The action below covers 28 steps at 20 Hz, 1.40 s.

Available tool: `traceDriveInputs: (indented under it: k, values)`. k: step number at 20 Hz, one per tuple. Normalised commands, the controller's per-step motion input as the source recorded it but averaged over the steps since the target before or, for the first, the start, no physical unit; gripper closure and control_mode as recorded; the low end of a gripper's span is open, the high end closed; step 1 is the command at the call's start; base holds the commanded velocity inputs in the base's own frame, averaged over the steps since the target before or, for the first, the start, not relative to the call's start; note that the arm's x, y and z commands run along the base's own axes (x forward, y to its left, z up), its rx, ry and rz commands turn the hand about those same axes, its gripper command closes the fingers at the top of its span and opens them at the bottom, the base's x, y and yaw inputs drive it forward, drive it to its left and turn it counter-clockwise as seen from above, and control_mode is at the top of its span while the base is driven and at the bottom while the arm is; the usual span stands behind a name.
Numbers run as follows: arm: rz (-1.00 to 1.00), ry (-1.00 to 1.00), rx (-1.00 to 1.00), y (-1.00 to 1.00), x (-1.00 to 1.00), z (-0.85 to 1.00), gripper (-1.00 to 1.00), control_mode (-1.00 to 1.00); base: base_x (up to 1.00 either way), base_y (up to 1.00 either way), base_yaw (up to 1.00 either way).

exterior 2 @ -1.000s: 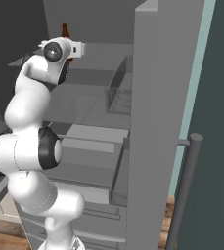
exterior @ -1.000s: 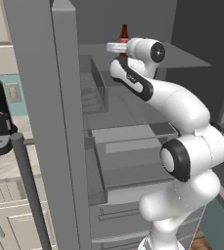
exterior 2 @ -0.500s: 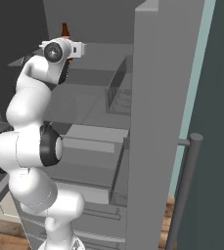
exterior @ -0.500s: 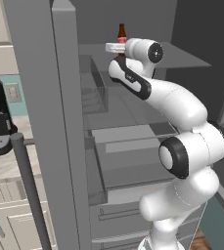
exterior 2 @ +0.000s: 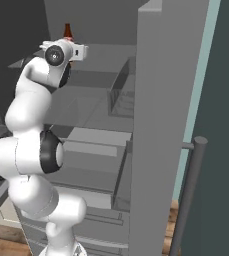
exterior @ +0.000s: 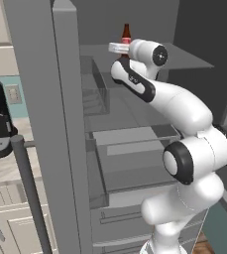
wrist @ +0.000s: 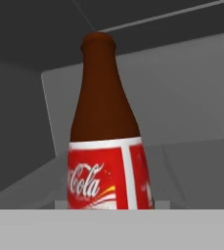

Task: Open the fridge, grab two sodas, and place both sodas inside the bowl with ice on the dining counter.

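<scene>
Deep on the fridge [exterior: 60, 124] shelf, the hand [exterior: 121, 48] gripped a soda [wrist: 106, 146]; best lifted straight, kept upright.

dark-brown glass cola bottle with red label [wrist: 106, 146]: base cut off at hand view's bottom; lower body hidden behind white hand in base views.

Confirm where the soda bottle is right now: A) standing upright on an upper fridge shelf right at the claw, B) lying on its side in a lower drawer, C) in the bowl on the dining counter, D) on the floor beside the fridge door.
A: the soda bottle stands upright, neck up, on an upper shelf of the open fridge, with the robot's wrist reaching up to it in both base views.
</scene>
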Motion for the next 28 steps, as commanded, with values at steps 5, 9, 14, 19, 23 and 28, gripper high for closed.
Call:
traceDriveInputs:
  k: [5, 9, 14, 19, 23, 28]
  values:
    - [0.0, 0.0, 0.02, -0.12, -0.45, 0.0, 1.0, -1.0, 0.0, 0.0, 0.0]
    - [0.03, 0.0, 0.02, -0.1, -0.75, 0.06, 1.0, -1.0, 0.0, 0.0, 0.0]
    - [0.02, 0.0, 0.0, 0.0, -0.94, 0.32, 1.0, -1.0, 0.0, 0.0, 0.0]
    - [0.01, 0.0, -0.01, -0.03, -0.99, 0.26, 1.0, -1.0, 0.0, 0.0, 0.0]
    - [0.01, 0.0, -0.06, -0.2, -1.0, 0.05, 1.0, -1.0, 0.0, 0.0, 0.0]
    - [0.0, 0.02, -0.04, -0.38, -1.0, 0.03, 1.0, -1.0, 0.0, 0.0, 0.0]
